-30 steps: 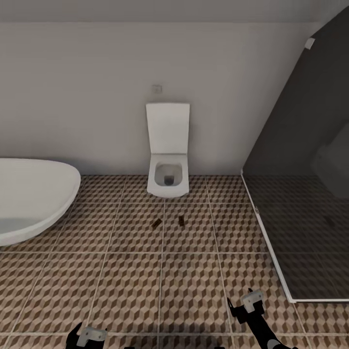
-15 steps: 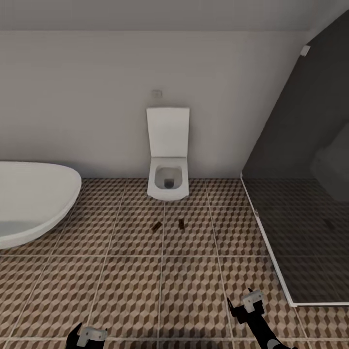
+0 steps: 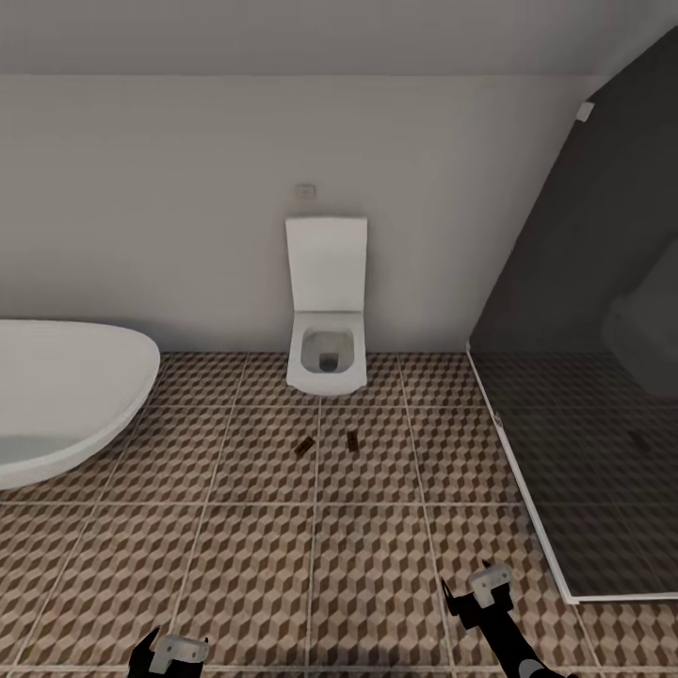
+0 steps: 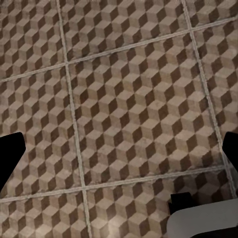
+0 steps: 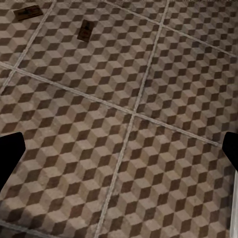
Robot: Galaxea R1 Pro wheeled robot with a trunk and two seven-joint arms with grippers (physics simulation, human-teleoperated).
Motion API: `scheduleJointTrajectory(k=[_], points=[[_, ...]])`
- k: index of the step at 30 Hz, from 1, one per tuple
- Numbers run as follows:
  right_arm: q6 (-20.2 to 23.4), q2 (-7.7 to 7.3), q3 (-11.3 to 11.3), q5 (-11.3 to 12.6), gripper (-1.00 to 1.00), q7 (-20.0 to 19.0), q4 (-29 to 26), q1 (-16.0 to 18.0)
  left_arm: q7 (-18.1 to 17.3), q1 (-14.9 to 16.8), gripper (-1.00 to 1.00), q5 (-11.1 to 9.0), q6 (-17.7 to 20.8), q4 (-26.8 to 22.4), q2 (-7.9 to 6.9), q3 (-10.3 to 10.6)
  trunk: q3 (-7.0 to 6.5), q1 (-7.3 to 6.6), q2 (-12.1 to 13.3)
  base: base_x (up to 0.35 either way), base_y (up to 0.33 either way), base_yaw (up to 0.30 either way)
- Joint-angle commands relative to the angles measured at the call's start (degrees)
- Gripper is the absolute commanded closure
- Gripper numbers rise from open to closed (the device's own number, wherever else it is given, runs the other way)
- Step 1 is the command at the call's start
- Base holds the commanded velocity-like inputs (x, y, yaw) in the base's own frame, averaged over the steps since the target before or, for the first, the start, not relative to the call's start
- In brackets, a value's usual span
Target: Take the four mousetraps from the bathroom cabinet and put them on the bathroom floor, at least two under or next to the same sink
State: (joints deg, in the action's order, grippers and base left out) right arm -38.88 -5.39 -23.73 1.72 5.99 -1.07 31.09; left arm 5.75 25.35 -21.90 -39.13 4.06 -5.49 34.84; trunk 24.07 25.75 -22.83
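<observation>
In the head view we see two mousetraps lying flat on the bathroom floor (image 3: pixel 264 574), near the centre of the frame and a little below the white toilet (image 3: pixel 327 358). The left mousetrap (image 3: pixel 303 447) is turned diagonally; the right mousetrap (image 3: pixel 352 441) lies close to upright in the frame. The two sit near each other but do not touch, on either side of a grout line.

At the left edge we note the white bathtub (image 3: pixel 66 395). A dark glass shower screen (image 3: pixel 584 377) fills the right side.

The left gripper (image 3: pixel 177 652) shows at the bottom left of the frame, the right gripper (image 3: pixel 478 591) at the bottom right. Both hang above bare tile, well apart from the traps.

In the right wrist view both traps appear at the upper left, one (image 5: pixel 28 12) at the corner and the other (image 5: pixel 85 30) beside it. In each wrist view the two dark fingertips stand wide at opposite frame edges, with nothing between them.
</observation>
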Motion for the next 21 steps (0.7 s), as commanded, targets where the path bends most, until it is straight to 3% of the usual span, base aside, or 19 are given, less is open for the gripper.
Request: scheduleJointTrajectory(k=[1,21], points=[[-0.1,0.00,-0.5,0.2,-1.00,0.3,0.0,0.0,0.3,0.1,-1.00,-0.1,-0.2,0.2,0.04,0.5,-0.01,0.03,-0.1,0.000,0.000,0.000],[-0.1,0.03,-0.5,0.1,-1.00,0.3,0.0,0.0,0.3,0.1,-1.00,-0.1,-0.2,0.2,0.04,0.5,-1.75,0.03,-0.1,0.000,0.000,0.000]])
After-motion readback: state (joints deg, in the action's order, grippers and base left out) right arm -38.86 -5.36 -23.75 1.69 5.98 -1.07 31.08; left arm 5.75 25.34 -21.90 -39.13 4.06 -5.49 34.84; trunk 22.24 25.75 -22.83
